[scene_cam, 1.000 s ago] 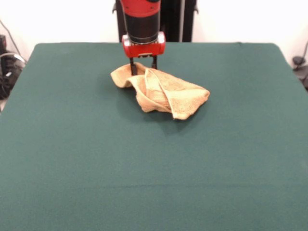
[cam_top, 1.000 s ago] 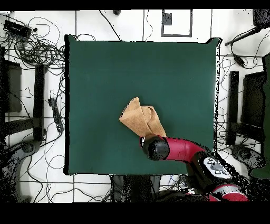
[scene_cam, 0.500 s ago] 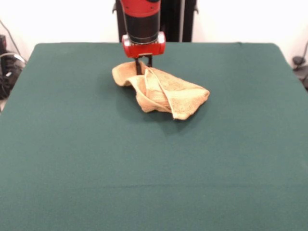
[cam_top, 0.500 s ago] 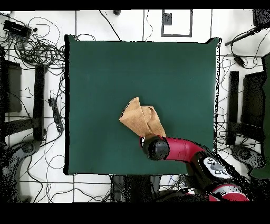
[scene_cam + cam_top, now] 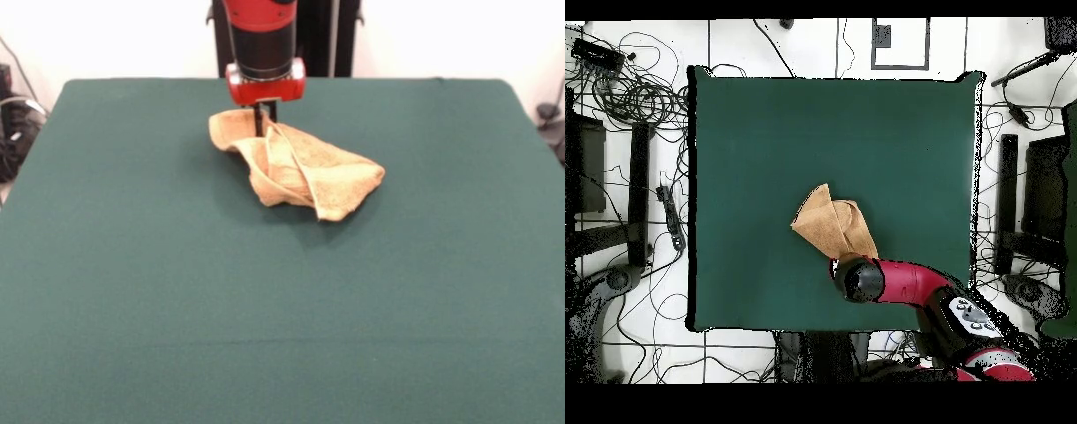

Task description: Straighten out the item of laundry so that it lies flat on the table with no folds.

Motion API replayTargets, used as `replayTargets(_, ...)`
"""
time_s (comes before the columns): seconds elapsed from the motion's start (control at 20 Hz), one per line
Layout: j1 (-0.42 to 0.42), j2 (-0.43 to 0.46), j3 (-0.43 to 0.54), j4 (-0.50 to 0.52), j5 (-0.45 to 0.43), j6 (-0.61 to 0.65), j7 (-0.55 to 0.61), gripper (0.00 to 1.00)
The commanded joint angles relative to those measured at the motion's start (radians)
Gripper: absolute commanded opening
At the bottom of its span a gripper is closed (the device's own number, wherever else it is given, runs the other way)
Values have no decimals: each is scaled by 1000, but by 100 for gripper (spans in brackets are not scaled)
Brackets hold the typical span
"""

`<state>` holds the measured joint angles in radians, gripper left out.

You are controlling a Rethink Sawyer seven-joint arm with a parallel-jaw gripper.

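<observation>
Pinching the far edge of the towel (image 5: 296,173), end effector (image 5: 262,119) fingers drawn close together on the cloth, pointed straight down beneath the red wrist collar (image 5: 266,86). Gripped edge raised slightly off the tabletop (image 5: 132,291), forming a curled lip at the towel's far-left corner in the front view. Remainder of the towel resting on the green surface, crumpled, with several overlapping folds running diagonally from the gripped edge toward the near-right corner. Near-right corner thick and doubled over.

Seen from overhead: towel (image 5: 829,224) positioned somewhat below the middle of the tabletop (image 5: 765,130), roughly triangular in outline, one point aimed toward the far side. End effector itself hidden under the black wrist housing (image 5: 855,280), which sits at the towel's robot-side edge. Red arm link (image 5: 910,282) extending from the wrist toward the lower right, over the tabletop edge.

Tabletop cloth plain dark green, spread well beyond the towel on all sides. Cables (image 5: 635,90) and dark equipment scattered on the white floor around the tabletop.
</observation>
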<state>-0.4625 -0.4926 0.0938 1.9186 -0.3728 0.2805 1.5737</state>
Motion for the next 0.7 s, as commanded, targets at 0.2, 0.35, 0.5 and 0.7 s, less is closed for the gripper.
replayTargets(0.2, 65, -22, 57, -67, 65, 90, 130, 0)
replayTargets(0.35, 69, -41, 61, -54, 69, 106, 128, 0)
replayTargets(0.5, 79, -76, 62, -31, 79, 145, 128, 0)
replayTargets(0.7, 82, -129, 72, 11, 92, 173, 129, 0)
